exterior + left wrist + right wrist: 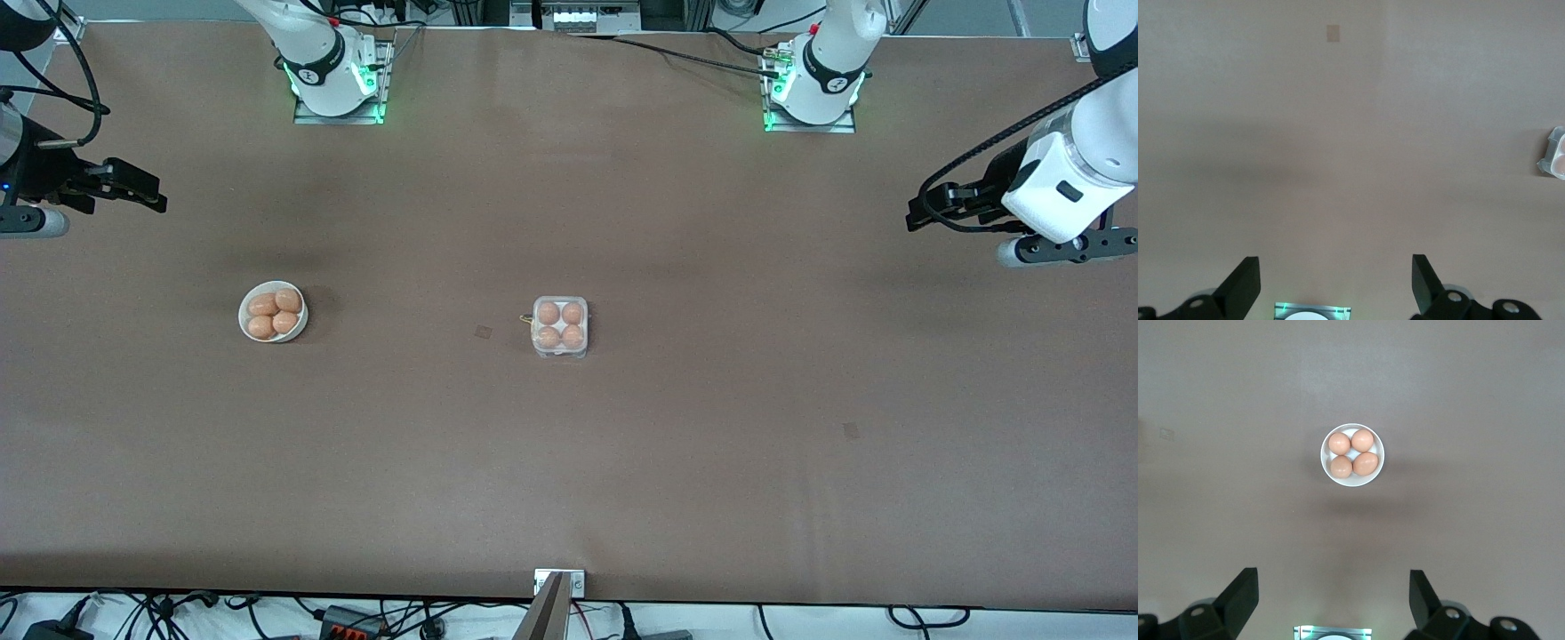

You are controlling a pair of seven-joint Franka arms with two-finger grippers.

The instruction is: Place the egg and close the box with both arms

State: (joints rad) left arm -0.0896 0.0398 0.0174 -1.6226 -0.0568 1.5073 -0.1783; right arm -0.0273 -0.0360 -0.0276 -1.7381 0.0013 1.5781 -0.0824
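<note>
Left hand [1336, 283] spread, box [1555, 153] cut off at edge

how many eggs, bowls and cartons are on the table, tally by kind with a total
brown eggs in the round white bowl: 4
brown eggs in the small square white carton with clear plastic lid: 4
round white bowls: 1
egg cartons: 1
total: 10

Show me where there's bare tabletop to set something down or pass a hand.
Bare patches: the stretch between the bowl of eggs and the box; the wide band from both toward the front camera's table edge; the strip from them up to the arm bases. Nowhere is crowded. The left end effector and right end effector hang open over the table's ends.
</note>
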